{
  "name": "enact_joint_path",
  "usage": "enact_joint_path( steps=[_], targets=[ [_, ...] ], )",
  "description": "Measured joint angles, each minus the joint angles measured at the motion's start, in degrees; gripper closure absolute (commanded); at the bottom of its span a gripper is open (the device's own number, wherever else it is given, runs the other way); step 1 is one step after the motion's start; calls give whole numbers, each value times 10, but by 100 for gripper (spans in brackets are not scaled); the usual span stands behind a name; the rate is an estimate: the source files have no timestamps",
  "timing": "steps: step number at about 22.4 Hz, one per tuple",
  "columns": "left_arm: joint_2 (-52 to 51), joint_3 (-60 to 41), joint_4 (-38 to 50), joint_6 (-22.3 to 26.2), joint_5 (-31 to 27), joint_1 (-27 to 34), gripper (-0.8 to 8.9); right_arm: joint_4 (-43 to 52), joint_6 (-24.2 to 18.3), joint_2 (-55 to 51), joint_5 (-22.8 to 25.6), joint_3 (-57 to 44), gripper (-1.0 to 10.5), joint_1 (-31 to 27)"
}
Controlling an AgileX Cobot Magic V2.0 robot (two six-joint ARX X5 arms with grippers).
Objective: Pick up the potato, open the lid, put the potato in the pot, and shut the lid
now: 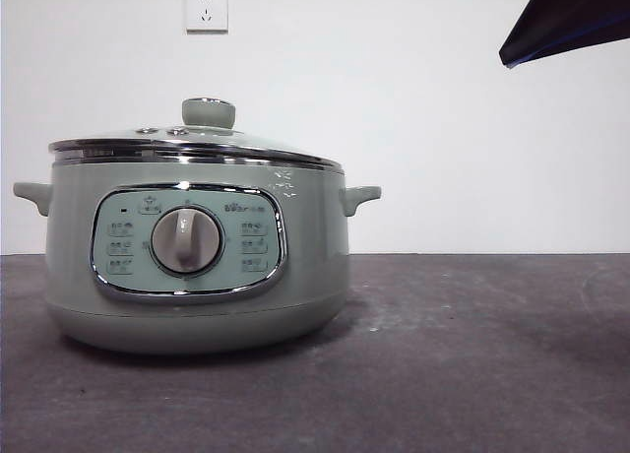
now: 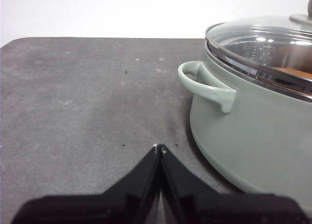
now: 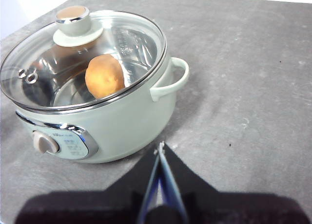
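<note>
The sage-green pot [image 1: 197, 266] stands on the dark table at the left of the front view. The glass lid [image 1: 192, 143] sits closed on its rim; its knob [image 1: 208, 112] is on top. In the right wrist view the orange-brown potato [image 3: 104, 76] lies inside the pot [image 3: 122, 121], seen through the lid [image 3: 73, 58]. My right gripper [image 3: 161, 147] is shut and empty, above the table beside the pot. My left gripper [image 2: 159, 148] is shut and empty, low over the table near the pot's side handle [image 2: 204, 85]. A strip of potato [image 2: 292, 73] shows through the lid there.
The grey table [image 1: 472, 355] stretches to the right of the pot. A white wall with a socket [image 1: 207, 10] is behind. A dark arm tip [image 1: 566, 20] shows at the top right corner of the front view.
</note>
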Motion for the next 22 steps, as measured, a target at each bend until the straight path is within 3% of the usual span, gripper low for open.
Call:
enact_joint_path(
  steps=[4, 6, 9, 12, 15, 22],
  targets=[
    [0, 0, 0, 0, 0, 0, 817, 0, -1, 0, 0, 0, 946, 0],
    [0, 0, 0, 0, 0, 0, 817, -24, -28, -16, 5, 0, 946, -7],
    [0, 0, 0, 0, 0, 0, 817, -35, -76, -78, -16, -5, 946, -72],
    [0, 0, 0, 0, 0, 0, 817, -19, -91, -160, -97, -52, 946, -181],
    [0, 0, 0, 0, 0, 0, 817, 18, -93, -245, -106, -119, 946, -272],
    [0, 0, 0, 0, 0, 0, 817, 89, -93, -362, -108, -237, 946, -297]
  ],
)
